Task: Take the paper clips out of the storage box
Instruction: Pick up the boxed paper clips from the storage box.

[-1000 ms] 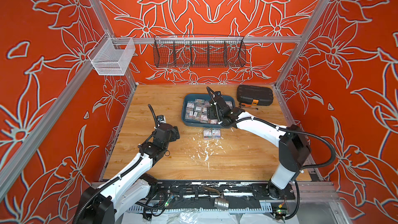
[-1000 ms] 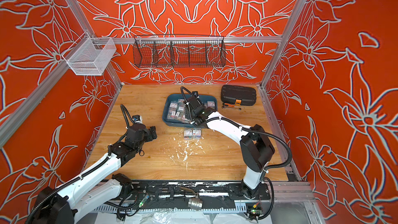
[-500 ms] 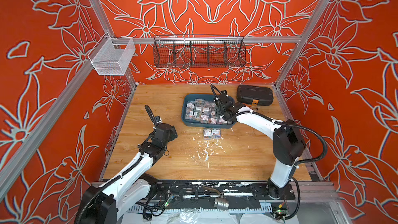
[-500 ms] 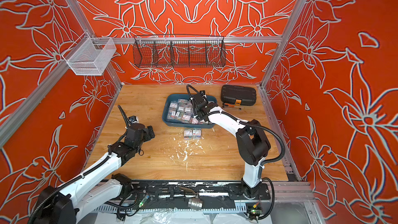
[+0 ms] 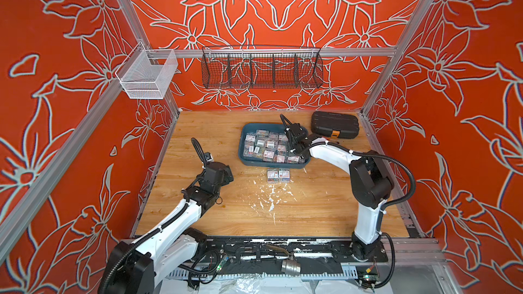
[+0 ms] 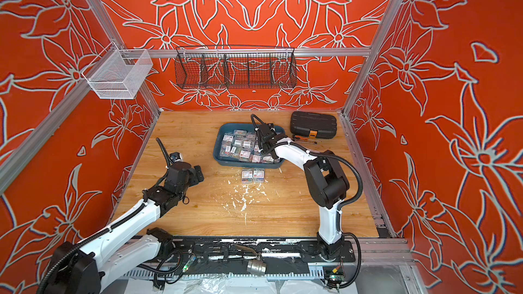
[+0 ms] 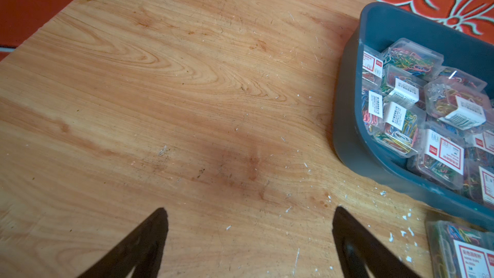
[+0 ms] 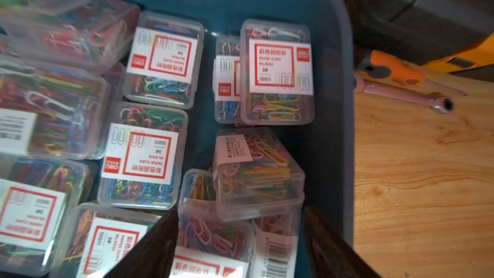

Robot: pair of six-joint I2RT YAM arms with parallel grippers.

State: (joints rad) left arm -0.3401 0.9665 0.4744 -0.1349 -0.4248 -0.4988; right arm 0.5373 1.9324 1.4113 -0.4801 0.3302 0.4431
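Teal plastic marks the one storage box (image 5: 242, 148), which stands on the wooden table (image 5: 254, 222) toward the back, near one black case (image 5: 335, 124) with an orange latch. Most of the paper clips (image 5: 263, 144) lie inside it as small clear labelled boxes, jumbled and overlapping. At least ten show in the right wrist view, but I cannot give a sure total. Two loose boxes (image 5: 278, 175) sit side by side on the table, just in front of the tray's near wall.

The right gripper (image 8: 240, 217) hangs low over the tray's case-side end with its jaws spread and boxes lying between them; whether they touch any I cannot tell. The left gripper (image 7: 250, 211) hovers over bare wood near the tray's opposite end, jaws wide, holding nothing.

One orange-handled tool (image 8: 390, 69) and one metal wrench (image 8: 406, 97) lie between tray and case.
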